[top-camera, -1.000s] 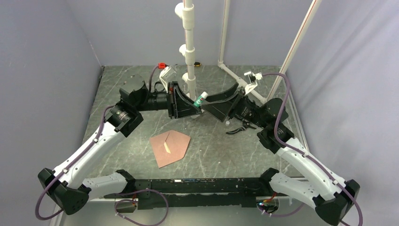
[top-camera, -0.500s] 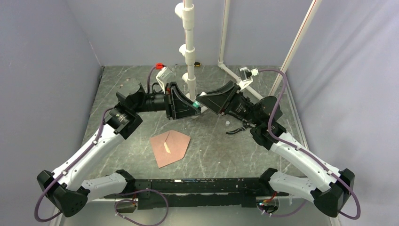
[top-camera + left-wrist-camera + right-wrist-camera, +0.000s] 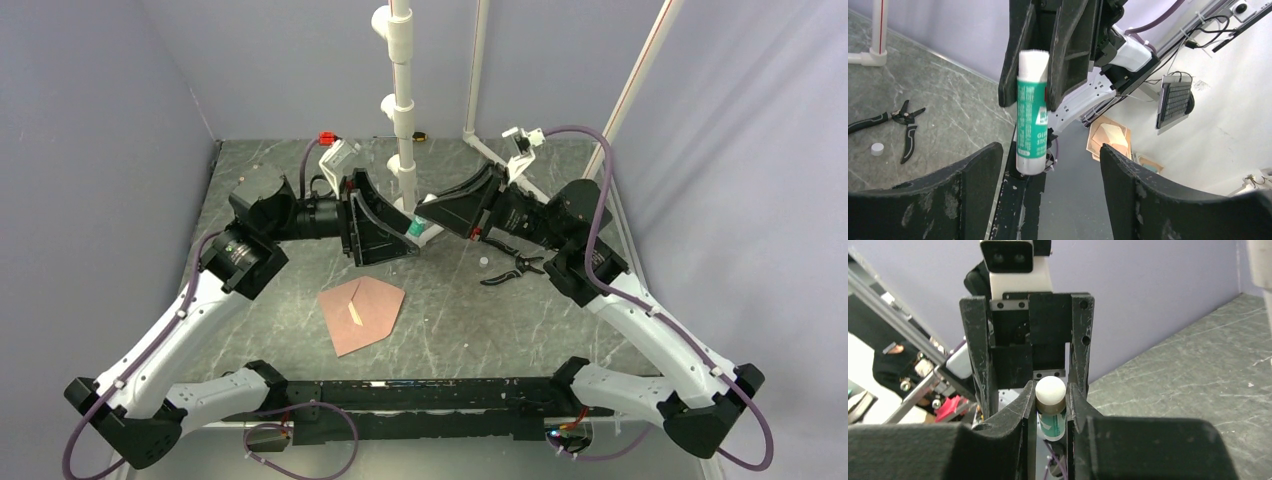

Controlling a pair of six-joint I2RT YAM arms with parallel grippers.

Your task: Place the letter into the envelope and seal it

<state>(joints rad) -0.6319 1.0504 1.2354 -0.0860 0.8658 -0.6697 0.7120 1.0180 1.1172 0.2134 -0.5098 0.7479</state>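
pinkish-brown envelope (image 3: 378, 303) lies flat at near centre. only a pale sliver of the letter (image 3: 355, 313) shows at its mouth, the rest seemingly inside. farther right lie pliers (image 3: 515, 268) and a white cap (image 3: 483, 260). beyond, in midair, the glue stick (image 3: 1031, 115) has just changed hands: the right gripper (image 3: 1050, 396) is now clenched on it, the left gripper (image 3: 1048, 160) released and spread wide. gluing the flap likely comes next.

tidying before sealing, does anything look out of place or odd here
Black pliers lie right of the envelope, unrelated to a letter job, with a small white cap loose beside them. Nothing looks spilled or damaged.
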